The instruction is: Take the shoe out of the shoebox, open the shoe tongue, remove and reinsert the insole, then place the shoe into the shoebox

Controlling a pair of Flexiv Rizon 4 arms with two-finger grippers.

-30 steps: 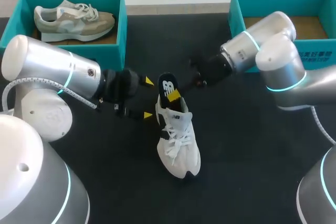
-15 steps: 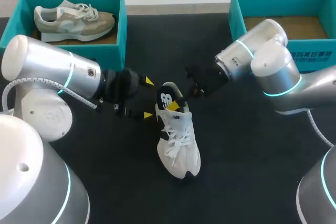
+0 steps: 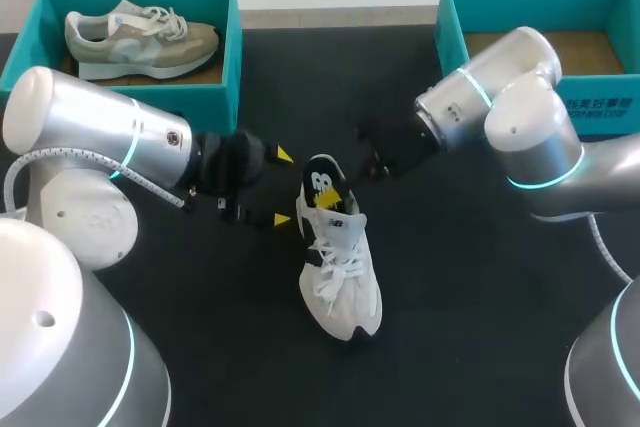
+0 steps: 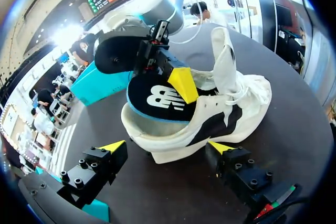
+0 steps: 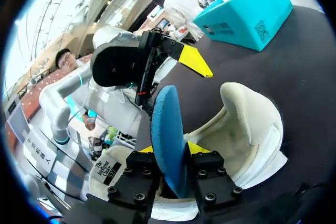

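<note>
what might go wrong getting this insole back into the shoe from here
The insole, pinched in the right gripper, sits tilted over the heel opening, so it may buckle or catch on the collar. The left gripper stands open beside the shoe without clamping it, so a push might slide or tip the shoe.

Two shoes: a white shoe point(image 3: 340, 277) just ahead of the left gripper's point(image 3: 284, 187) spread fingers, and a beige shoe point(image 3: 140, 37) well behind it. Two teal boxes: the left box point(image 3: 228, 47) holding the beige shoe, and the right box point(image 3: 452, 27) behind the right gripper point(image 5: 170, 150). One insole point(image 5: 168, 129), pinched in the right gripper.
</note>
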